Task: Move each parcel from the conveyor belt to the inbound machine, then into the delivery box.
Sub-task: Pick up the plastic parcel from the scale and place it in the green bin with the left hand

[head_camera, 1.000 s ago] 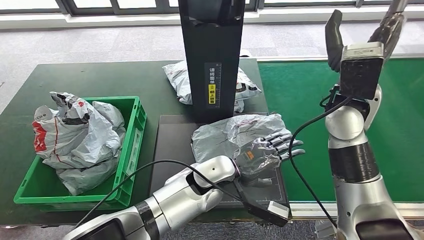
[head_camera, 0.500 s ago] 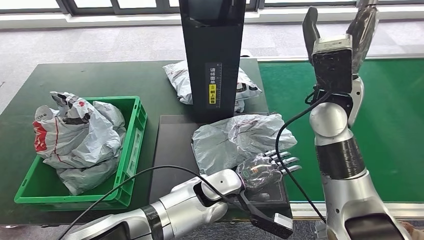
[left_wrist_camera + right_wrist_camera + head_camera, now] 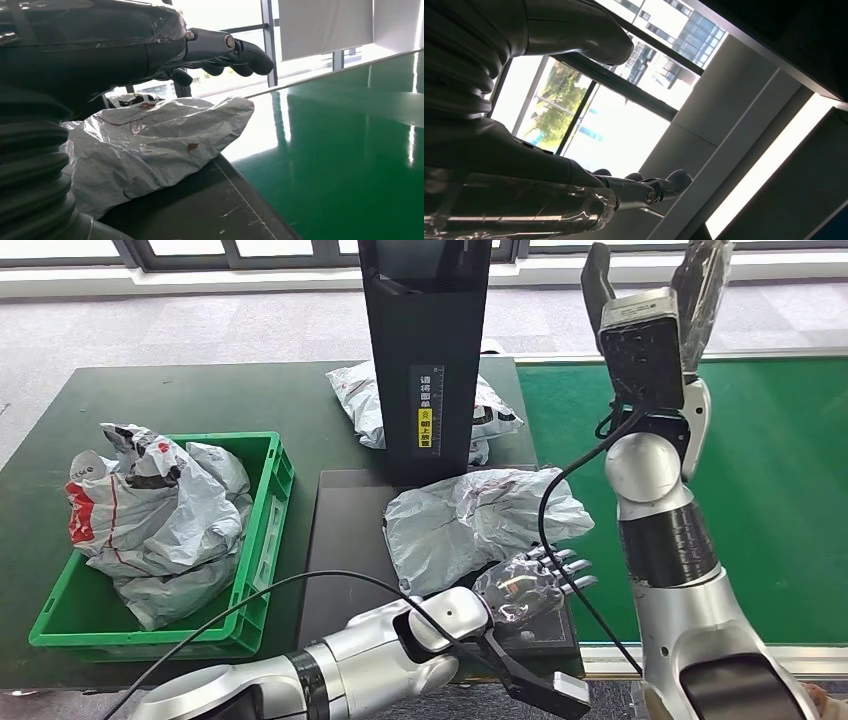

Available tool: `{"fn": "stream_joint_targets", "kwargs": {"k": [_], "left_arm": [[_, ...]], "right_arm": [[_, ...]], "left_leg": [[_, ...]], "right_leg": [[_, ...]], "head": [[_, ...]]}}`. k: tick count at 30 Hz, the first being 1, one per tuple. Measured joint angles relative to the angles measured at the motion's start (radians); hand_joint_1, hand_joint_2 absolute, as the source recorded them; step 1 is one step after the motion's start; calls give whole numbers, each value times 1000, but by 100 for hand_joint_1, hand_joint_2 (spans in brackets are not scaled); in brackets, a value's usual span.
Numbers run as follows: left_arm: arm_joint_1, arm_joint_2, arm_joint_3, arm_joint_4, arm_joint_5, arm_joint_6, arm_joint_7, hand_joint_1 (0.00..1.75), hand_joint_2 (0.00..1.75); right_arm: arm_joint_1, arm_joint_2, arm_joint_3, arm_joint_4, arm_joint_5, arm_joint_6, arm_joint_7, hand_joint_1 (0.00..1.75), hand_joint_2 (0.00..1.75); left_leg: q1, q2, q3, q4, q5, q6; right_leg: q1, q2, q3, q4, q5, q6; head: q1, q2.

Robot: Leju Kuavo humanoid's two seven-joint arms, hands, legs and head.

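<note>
- Since a second ago: your left robot hand (image 3: 530,583) has moved down at the parcel's near edge; the right arm has swung inward, its robot hand (image 3: 650,290) raised high.
- Left robot hand: open, fingers spread, holding nothing, at the parcel's near edge.
- Right robot hand: empty, fingers apart, pointing upward, well clear of the parcel.
- Parcel: crumpled grey bag lying on the dark platform (image 3: 345,530) of the inbound machine (image 3: 425,350), just in front of its black column; long axis runs across the platform. Left robot hand is much the nearer.
- Delivery box (image 3: 265,540): green crate, beside the platform on the bench (image 3: 200,400); holds several grey bags.
- Another bag (image 3: 360,400): behind the column.
</note>
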Motion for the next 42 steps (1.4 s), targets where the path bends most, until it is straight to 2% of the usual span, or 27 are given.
{"fn": "stream_joint_targets", "kwargs": {"k": [6,16,30,42], "left_arm": [[-11,0,-8,20,5,18,61,0,175],[-22,1,-7,71,22,36,91,0,175],[-80,8,49,247,25,72,132,0,175],[-88,35,82,317,-41,45,181,0,175]], "right_arm": [[-8,2,3,16,5,0,0,0,175],[-33,13,17,66,2,-5,-9,0,175],[-74,35,22,152,3,-1,-22,0,175],[-89,33,22,175,11,19,-13,0,175]], "left_leg": [[0,0,0,0,0,0],[0,0,0,0,0,0],[0,-1,0,0,2,0],[0,-1,0,0,2,0]], "right_leg": [[0,0,0,0,0,0],[0,0,0,0,0,0],[0,0,0,0,1,1],[0,0,0,0,1,1]], "head": [[0,0],[0,0],[0,0],[0,0]]}}
